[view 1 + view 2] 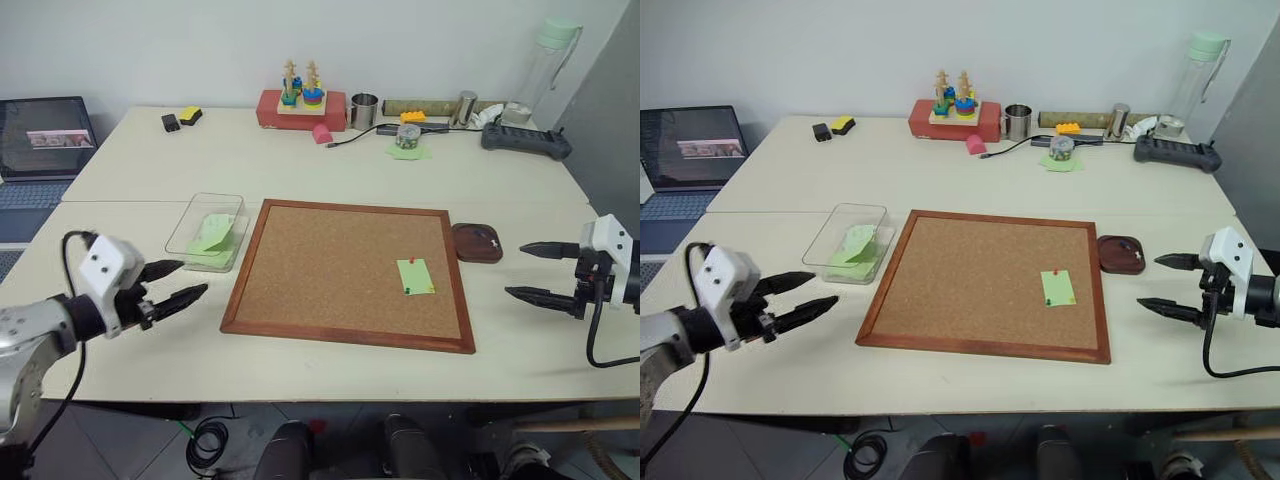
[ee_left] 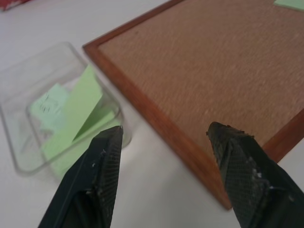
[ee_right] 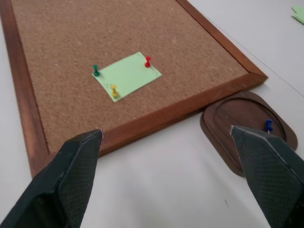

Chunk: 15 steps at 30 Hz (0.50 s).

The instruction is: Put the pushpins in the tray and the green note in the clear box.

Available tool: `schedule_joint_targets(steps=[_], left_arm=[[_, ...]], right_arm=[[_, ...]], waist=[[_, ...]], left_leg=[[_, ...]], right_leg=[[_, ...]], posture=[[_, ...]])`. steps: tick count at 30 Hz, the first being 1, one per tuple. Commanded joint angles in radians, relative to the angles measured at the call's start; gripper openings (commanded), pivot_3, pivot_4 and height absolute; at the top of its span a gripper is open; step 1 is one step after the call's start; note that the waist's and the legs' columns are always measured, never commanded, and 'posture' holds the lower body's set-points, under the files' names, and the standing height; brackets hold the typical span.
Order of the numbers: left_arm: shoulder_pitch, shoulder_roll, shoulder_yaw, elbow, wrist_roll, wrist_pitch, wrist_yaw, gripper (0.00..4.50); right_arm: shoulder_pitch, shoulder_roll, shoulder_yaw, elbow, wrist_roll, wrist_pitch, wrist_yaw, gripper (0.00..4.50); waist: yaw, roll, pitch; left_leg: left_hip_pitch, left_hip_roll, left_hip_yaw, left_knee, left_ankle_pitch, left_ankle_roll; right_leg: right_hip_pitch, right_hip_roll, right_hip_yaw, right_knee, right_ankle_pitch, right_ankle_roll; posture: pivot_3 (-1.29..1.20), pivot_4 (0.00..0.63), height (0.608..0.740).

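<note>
A light green note (image 1: 415,276) lies on the right part of the corkboard (image 1: 330,270), held by a red pushpin (image 3: 147,61), a green one (image 3: 96,70) and a yellow one (image 3: 114,90). Just right of the board sits the dark brown tray (image 1: 477,242), with a blue pin (image 3: 268,125) inside. The clear box (image 1: 215,196) stands left of the board and holds other green notes. My left gripper (image 1: 195,278) hovers open and empty below the box, near the board's left edge. My right gripper (image 1: 513,269) is open and empty, right of the tray.
Along the table's far edge are a red stacking toy (image 1: 301,105), a metal cup (image 1: 364,110), a small jar on green paper (image 1: 408,140), a tall bottle (image 1: 545,65) and a black device (image 1: 525,138). A laptop (image 1: 45,135) sits off the left side.
</note>
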Motion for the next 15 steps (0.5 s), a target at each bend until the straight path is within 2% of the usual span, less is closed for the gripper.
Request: schedule_joint_targets(steps=[1,5,7,8,10,12,15], left_arm=[[-0.156,-0.059,-0.192,-0.040,0.038,-0.007,0.002,2.21],[-0.291,-0.174,-0.343,0.037,0.093,-0.031,0.014,1.51],[-0.350,-0.248,-0.403,0.091,0.121,-0.049,0.031,0.95],[-0.377,-0.288,-0.438,0.121,0.140,-0.062,0.039,0.88],[-0.411,-0.341,-0.486,0.183,0.189,-0.110,0.053,0.30],[-0.431,-0.394,-0.513,0.255,0.231,-0.160,0.077,0.03],[-0.457,-0.466,-0.527,0.384,0.283,-0.226,0.131,0.03]], right_arm=[[0.025,0.011,-0.060,-0.139,0.072,0.070,-0.044,4.50],[0.032,0.048,-0.057,-0.219,0.113,0.140,-0.102,4.50],[0.019,0.077,-0.040,-0.243,0.123,0.161,-0.132,4.50],[0.007,0.098,-0.025,-0.256,0.126,0.171,-0.151,4.50],[-0.012,0.133,0.000,-0.273,0.129,0.185,-0.182,4.50],[-0.035,0.170,0.034,-0.275,0.110,0.185,-0.217,4.50],[-0.084,0.237,0.101,-0.247,0.057,0.170,-0.282,4.50]], waist=[[0.002,0.001,0.000],[0.002,0.000,0.000],[-0.002,0.000,0.000],[-0.003,0.000,0.000],[-0.003,0.000,0.000],[-0.004,0.000,0.000],[-0.004,0.000,0.000]], left_leg=[[0.000,0.000,0.000,0.000,0.000,0.000],[-0.001,-0.001,0.001,0.002,0.000,0.000],[-0.002,-0.001,0.001,0.003,0.000,0.000],[-0.002,-0.001,0.001,0.003,0.000,0.000],[-0.002,-0.001,0.000,0.004,0.000,0.000],[-0.002,-0.001,0.000,0.006,0.000,0.000],[-0.003,-0.001,0.000,0.008,0.000,0.000]], right_leg=[[0.000,0.000,0.000,0.000,0.000,0.000],[0.001,0.000,0.001,0.000,0.002,0.001],[0.000,0.000,0.001,0.000,0.002,0.000],[0.000,0.000,0.001,0.000,0.003,0.000],[0.000,0.001,0.000,0.000,0.002,0.002],[0.000,0.001,0.001,0.001,0.002,0.002],[0.000,0.001,0.001,0.001,0.003,0.003]], posture=[[0.00,0.150,0.740],[0.00,0.150,0.740],[0.00,0.150,0.740],[0.00,0.150,0.740],[0.00,0.150,0.740],[0.00,0.150,0.740],[0.00,0.150,0.740]])
